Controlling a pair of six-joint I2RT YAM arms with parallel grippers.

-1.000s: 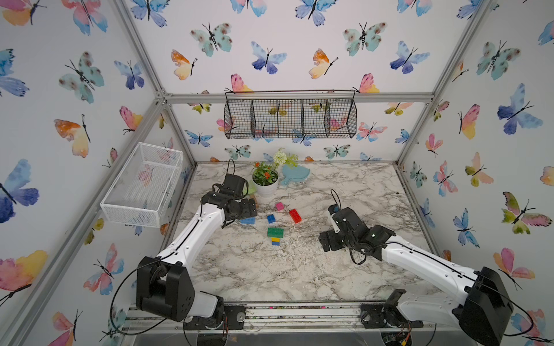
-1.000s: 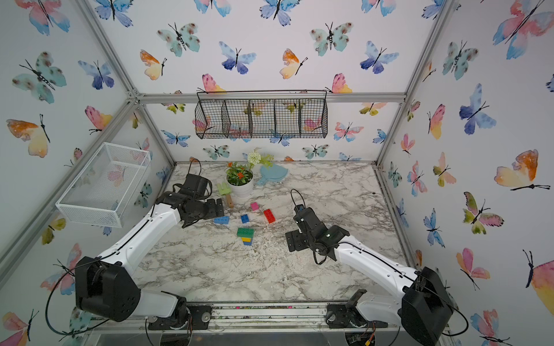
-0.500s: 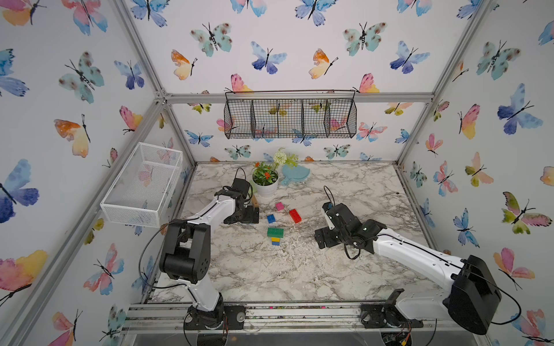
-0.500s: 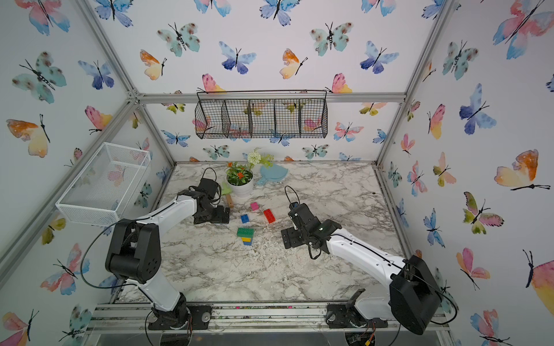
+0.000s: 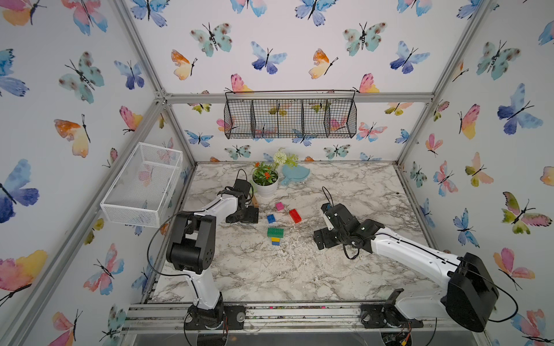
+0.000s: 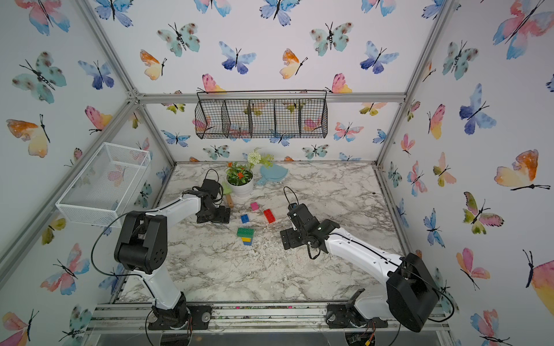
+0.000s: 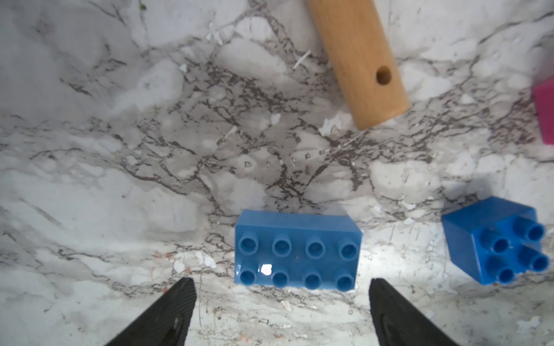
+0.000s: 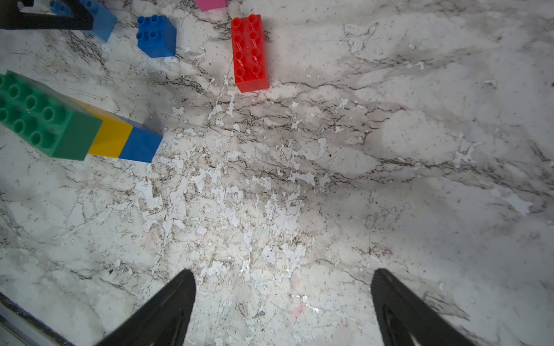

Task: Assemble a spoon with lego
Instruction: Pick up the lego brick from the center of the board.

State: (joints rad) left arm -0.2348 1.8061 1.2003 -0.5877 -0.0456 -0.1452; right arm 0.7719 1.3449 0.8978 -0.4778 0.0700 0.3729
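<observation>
Left claw (image 7: 281, 283) released, glossy studded light-blue brick (image 7: 296, 250) just ahead of its tips; right claw (image 8: 281, 277) released over chipped marble-print worktop (image 8: 359, 179). I see green-yellow-blue spoon stub mid-worktop, butterfly-papered walls (image 5: 284, 45) around.

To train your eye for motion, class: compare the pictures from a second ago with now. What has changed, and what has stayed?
The left arm has lowered its gripper, and the left fingers now hang over the light-blue brick, open, not gripping. The right fingers, open and empty, have edged toward the bricks. The red brick, pink brick, dark-blue brick and green-yellow-blue stack lie unmoved.
</observation>
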